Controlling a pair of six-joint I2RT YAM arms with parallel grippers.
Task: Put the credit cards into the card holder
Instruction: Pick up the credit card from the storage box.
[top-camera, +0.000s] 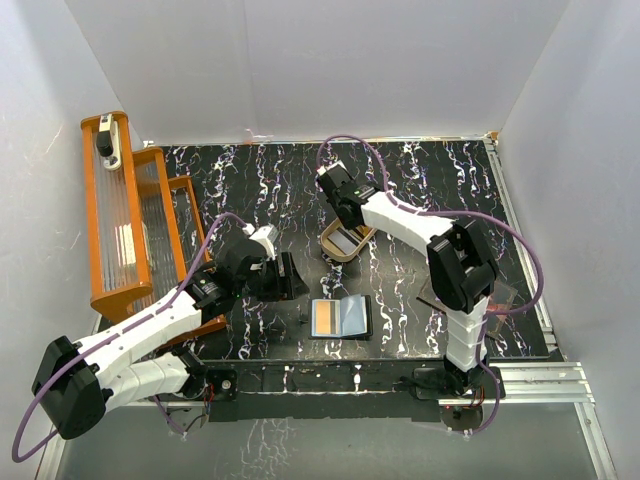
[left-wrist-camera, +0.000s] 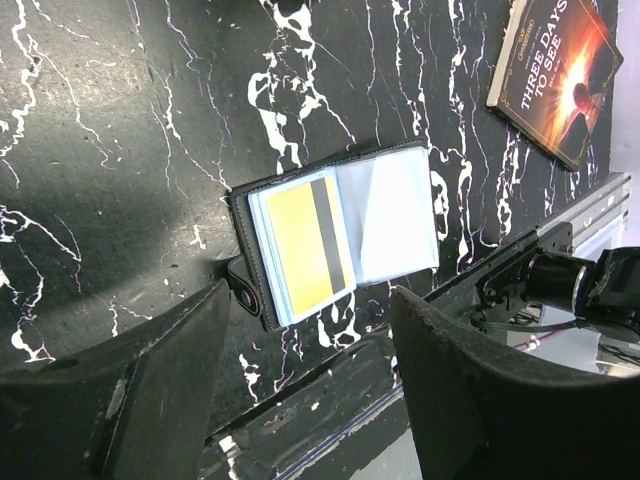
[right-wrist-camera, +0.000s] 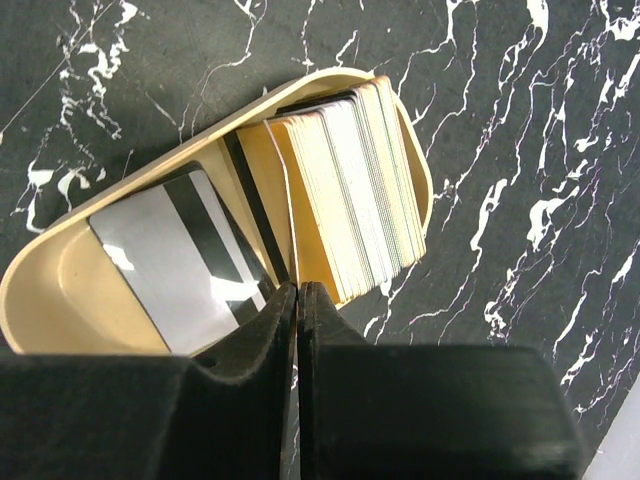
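Nearest the overhead lens are the two arm bases, bolted at the near edge of the black marbled bench (top-camera: 420, 180). An orange rack (top-camera: 125, 230) stands along the bench's left edge. A dark book (left-wrist-camera: 555, 75) with pale lettering lies toward the bench's right side.

The tan oval tray (right-wrist-camera: 60, 300) sits about mid-bench. It holds the credit cards (right-wrist-camera: 350, 185), most of them packed on edge in a tight stack. One grey card (right-wrist-camera: 175, 260) with a dark stripe lies flat beside that stack.

The card holder (top-camera: 341, 317) lies open between the tray and the near edge. A gold card (left-wrist-camera: 300, 240) is already in its left sleeve, and the right sleeve looks empty.

The left end effector (left-wrist-camera: 310, 300) hangs with its jaws wide, framing the holder from just off its left side. It does not seem to touch the holder.

The right end effector (right-wrist-camera: 298, 295) is down at the tray with its jaws pressed together, right where the stack meets the flat card. I cannot tell whether a card edge is pinched between them (the gap is only a thin dark line).

Several things could go wrong from here:
- **Empty grip:** the jaws may have closed on nothing, so a lift would come away empty.
- **Too many cards:** because the stack is packed tight, two cards could come up together.
- **Disturbed tray:** neighbouring cards could drag, nudging or tipping the light tray.
- **Sliding holder:** the holder lies loose and its sleeves look limp, so a card pushed in at an angle could slide it toward the near edge unless the left arm steadies it.
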